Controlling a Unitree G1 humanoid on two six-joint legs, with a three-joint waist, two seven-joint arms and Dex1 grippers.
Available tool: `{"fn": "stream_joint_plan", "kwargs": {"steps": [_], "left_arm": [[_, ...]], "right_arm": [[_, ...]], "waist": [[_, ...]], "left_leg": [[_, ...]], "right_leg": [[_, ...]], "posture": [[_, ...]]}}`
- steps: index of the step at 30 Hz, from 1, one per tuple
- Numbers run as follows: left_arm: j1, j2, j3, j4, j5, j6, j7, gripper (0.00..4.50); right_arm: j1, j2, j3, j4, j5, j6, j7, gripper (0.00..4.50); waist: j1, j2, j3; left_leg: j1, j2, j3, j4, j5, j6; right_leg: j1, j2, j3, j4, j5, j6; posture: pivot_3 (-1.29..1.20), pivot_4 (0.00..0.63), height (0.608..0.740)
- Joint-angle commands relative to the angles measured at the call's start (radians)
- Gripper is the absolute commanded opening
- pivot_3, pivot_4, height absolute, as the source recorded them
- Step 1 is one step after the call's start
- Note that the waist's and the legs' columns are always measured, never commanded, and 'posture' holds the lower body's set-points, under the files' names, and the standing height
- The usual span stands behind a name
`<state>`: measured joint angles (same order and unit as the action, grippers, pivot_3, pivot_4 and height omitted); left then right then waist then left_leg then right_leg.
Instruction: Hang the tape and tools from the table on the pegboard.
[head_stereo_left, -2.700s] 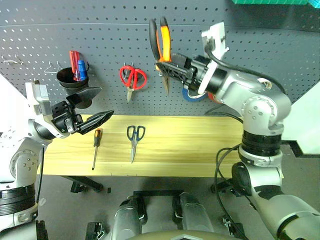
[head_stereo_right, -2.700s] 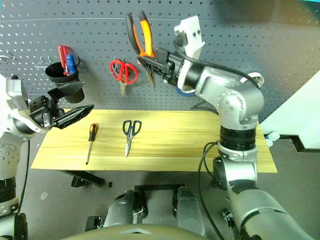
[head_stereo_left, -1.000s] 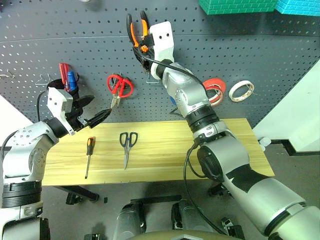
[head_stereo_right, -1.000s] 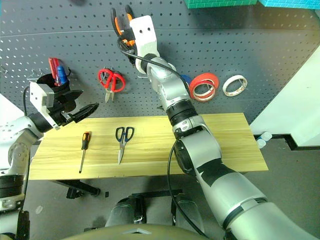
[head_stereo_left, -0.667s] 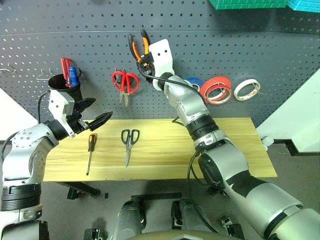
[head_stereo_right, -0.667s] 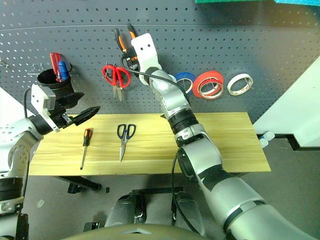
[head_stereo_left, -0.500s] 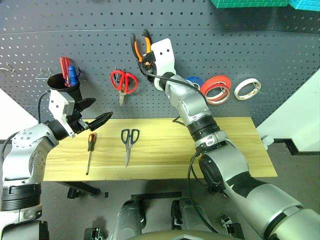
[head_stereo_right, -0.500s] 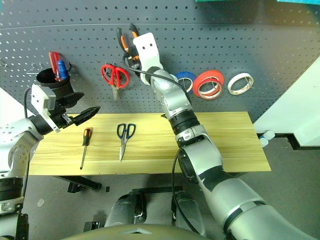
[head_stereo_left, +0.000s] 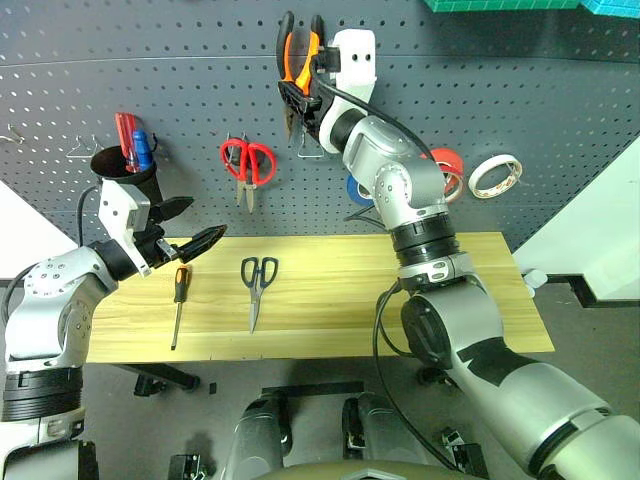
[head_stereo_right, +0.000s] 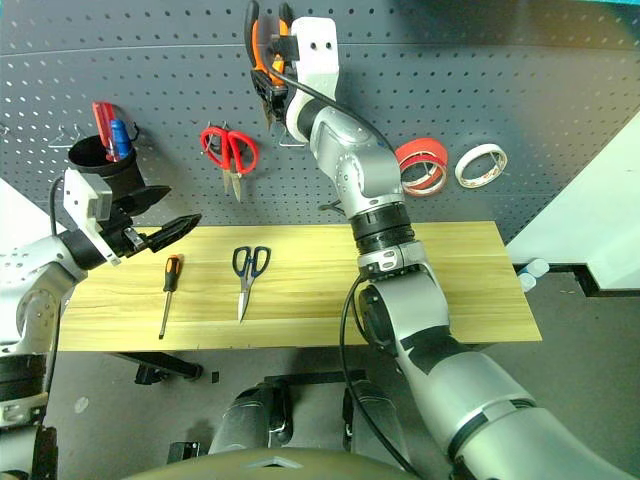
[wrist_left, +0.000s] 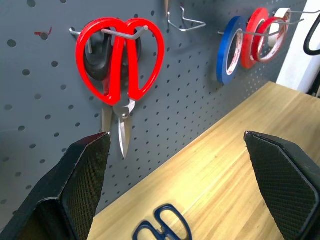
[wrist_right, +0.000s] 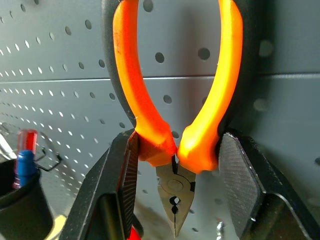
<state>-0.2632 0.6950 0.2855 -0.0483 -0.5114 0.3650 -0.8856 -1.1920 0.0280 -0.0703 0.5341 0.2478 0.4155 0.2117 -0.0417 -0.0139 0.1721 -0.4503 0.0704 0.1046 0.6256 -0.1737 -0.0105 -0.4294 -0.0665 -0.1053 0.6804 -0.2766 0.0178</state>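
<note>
Right wrist view has the pliers (wrist_right: 176, 107) square in the middle: the two black fingers (wrist_right: 120, 185) of the right gripper (head_stereo_left: 297, 88) press on the orange handles just above the steel nose, so the jaws are clamped on the pliers, handles up and nose down. From the head camera that gripper is raised high against the pegboard (head_stereo_left: 560, 110), with the pliers just in front of the dotted panel above a bare wire hook (head_stereo_left: 312, 152) (whether the handles touch the board I cannot tell). The left gripper (head_stereo_left: 190, 228) hangs over the left end of the table (head_stereo_left: 330, 300) with its jaws wide apart and nothing between them. On the wooden top lie the screwdriver (head_stereo_left: 177, 303), near that left gripper, and the black-handled scissors (head_stereo_left: 256, 287) just to its right, both flat and apart from each other. On the board hang the red scissors (head_stereo_left: 246, 167), a blue roll (wrist_left: 228, 49), a red roll (head_stereo_right: 420, 164) and the white tape (head_stereo_left: 496, 175), which sits on its hook at the far right. A black cup (head_stereo_left: 125, 168) at the left holds red and blue handles.
</note>
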Motion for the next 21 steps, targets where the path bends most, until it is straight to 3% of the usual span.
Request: {"fn": "stream_joint_plan", "kwargs": {"steps": [1,21], "left_arm": [[-0.012,0.007,-0.002,-0.012,0.004,-0.015,-0.004,4.50],[-0.008,0.016,0.001,0.000,0.023,-0.025,-0.018,4.50]], "right_arm": [[-0.014,-0.035,0.022,-0.020,-0.063,-0.093,-0.022,2.03],[0.108,-0.052,0.119,-0.039,-0.183,-0.097,-0.016,2.03]], "waist": [[0.000,0.000,0.000],[-0.002,0.000,0.001]], "left_leg": [[0.000,0.000,0.000,0.000,0.000,0.000],[-0.001,0.000,0.000,-0.005,0.000,0.000]], "right_leg": [[0.000,0.000,0.000,0.000,0.000,-0.001],[0.000,0.000,0.000,-0.007,-0.001,-0.004]], "posture": [[-0.02,0.157,0.730],[-0.02,0.148,0.730]]}}
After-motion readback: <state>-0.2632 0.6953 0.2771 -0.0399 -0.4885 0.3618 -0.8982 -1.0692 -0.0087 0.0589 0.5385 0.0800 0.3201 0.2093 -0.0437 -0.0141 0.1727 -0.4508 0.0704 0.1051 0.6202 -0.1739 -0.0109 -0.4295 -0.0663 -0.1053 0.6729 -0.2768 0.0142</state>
